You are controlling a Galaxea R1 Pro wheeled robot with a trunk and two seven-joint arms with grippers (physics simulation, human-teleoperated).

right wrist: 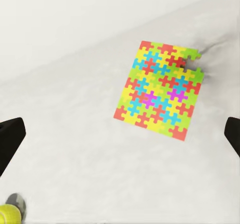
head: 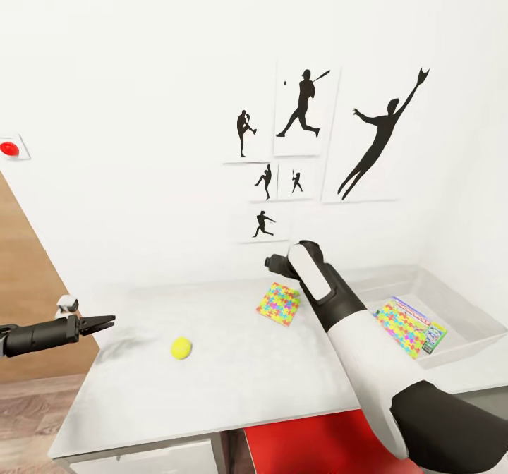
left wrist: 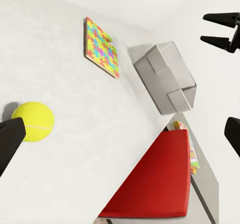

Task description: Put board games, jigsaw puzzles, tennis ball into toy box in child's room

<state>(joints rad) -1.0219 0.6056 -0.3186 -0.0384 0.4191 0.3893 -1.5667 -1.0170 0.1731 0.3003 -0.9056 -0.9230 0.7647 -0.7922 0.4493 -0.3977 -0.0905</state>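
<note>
A yellow-green tennis ball (head: 181, 348) (left wrist: 33, 121) lies on the pale table (head: 233, 382), towards its left part. A multicoloured jigsaw puzzle (head: 279, 304) (right wrist: 160, 95) lies flat near the back middle. At the right end, the grey toy box (head: 395, 278) (left wrist: 165, 76) holds a second jigsaw puzzle (head: 396, 331) and a printed board game (head: 423, 320). My left gripper (head: 107, 321) hovers open by the table's left end, level with the ball. My right gripper (head: 272, 262) hangs open above the loose puzzle, its fingers (right wrist: 10, 139) wide apart. The bed is out of view.
A red seat (head: 310, 446) (left wrist: 160, 184) is tucked under the table's front edge. The white wall with black baseball silhouettes (head: 303, 111) stands right behind the table. A brown wooden panel (head: 28, 276) and plank floor (head: 28, 417) are at the left.
</note>
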